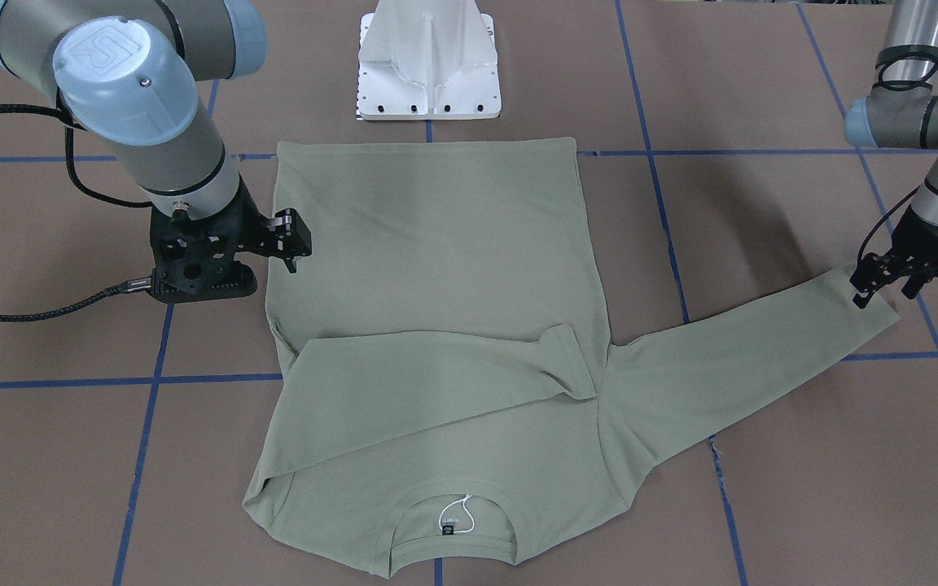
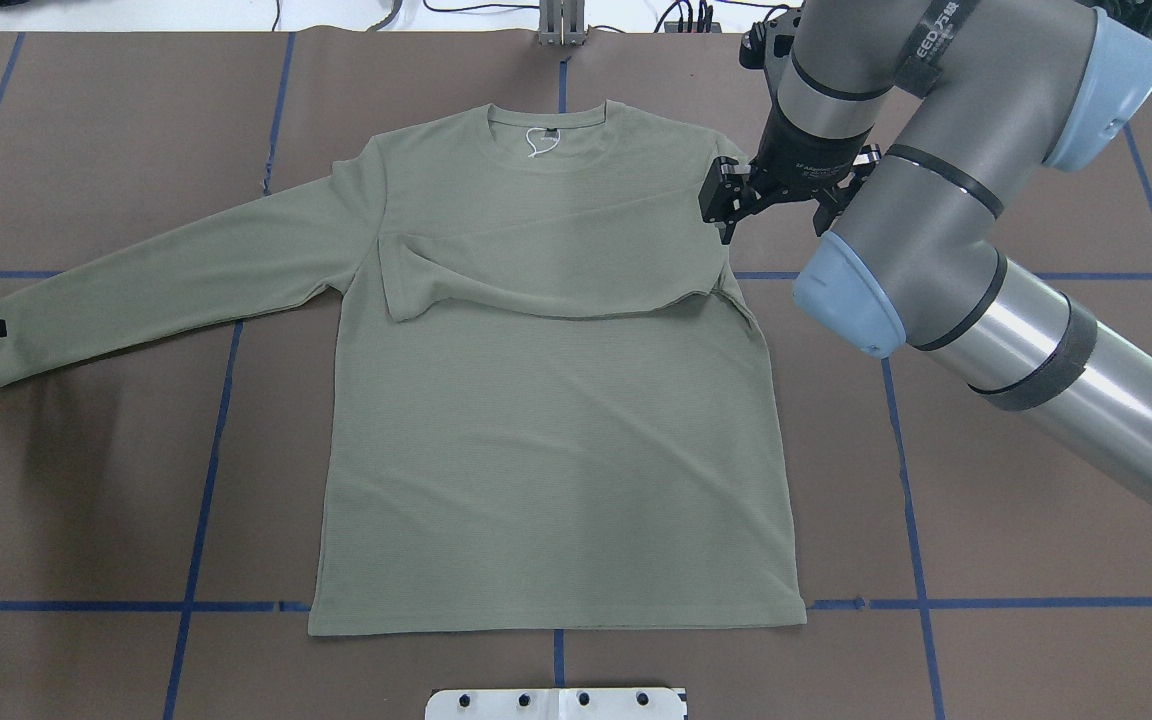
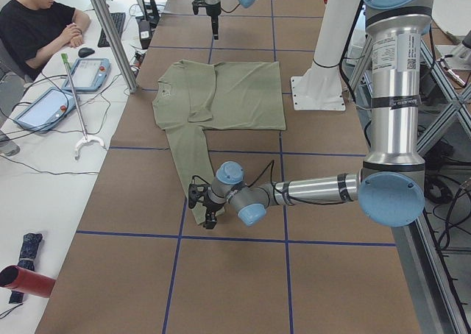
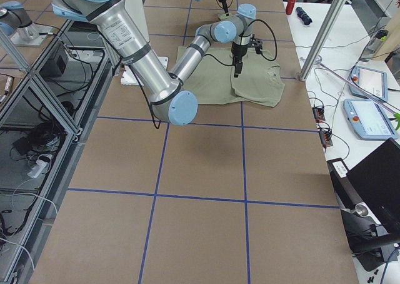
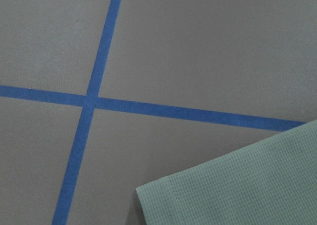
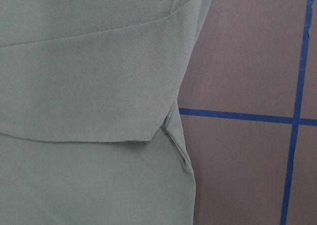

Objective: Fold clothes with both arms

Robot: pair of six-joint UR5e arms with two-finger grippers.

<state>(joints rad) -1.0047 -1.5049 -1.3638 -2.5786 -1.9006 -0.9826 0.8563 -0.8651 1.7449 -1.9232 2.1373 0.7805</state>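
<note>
Brown blue-taped table (image 2: 86,480), sage-green long-sleeved knit shirt (image 2: 556,450) | left-end view only: seated person (image 3: 37,25), 10 o'clock | black left gripper (image 1: 884,295) agape, empty | black right gripper (image 1: 294,256): agape, empty

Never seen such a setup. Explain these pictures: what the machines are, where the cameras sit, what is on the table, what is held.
Two jointed robot arms with two-finger grippers work at a brown, blue-taped table. Four pictures come from fixed cameras: facing the robot, behind and above it, and at each table end. Two come from wrist cameras looking down. A green long-sleeved shirt lies flat, one sleeve folded across the chest, the other sleeve stretched out. The left gripper hangs over the stretched sleeve's cuff, the right gripper beside the folded sleeve. Nothing looks held.
</note>
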